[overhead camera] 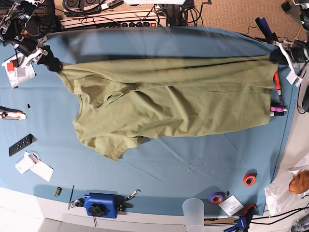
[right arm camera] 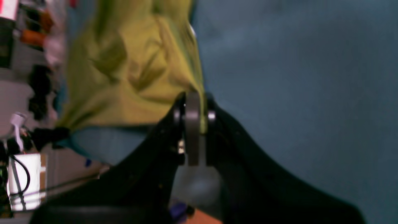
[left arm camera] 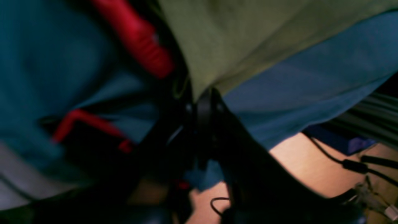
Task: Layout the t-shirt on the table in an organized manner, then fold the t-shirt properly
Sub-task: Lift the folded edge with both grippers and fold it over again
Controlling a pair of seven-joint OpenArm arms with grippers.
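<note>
Stretch phase: the t-shirt (overhead camera: 174, 104) hangs taut between 2 grippers above the table (overhead camera: 193, 164), spanning the upper half of the base view. The right gripper (overhead camera: 50, 62), at the upper left of that frame, has its jaws closed on 1 corner of the olive fabric; the right wrist view confirms cloth pinched between the pads. The left gripper (overhead camera: 276, 54), at the upper right, is likewise clamped on the opposite corner, with the fabric edge entering its jaws in the left wrist view. Holding 2 far-apart corners appears intended to pull the top edge straight so the garment can be lowered flat. The lower left portion remains bunched and creased, touching the teal cloth. Folding has not yet begun.
</note>
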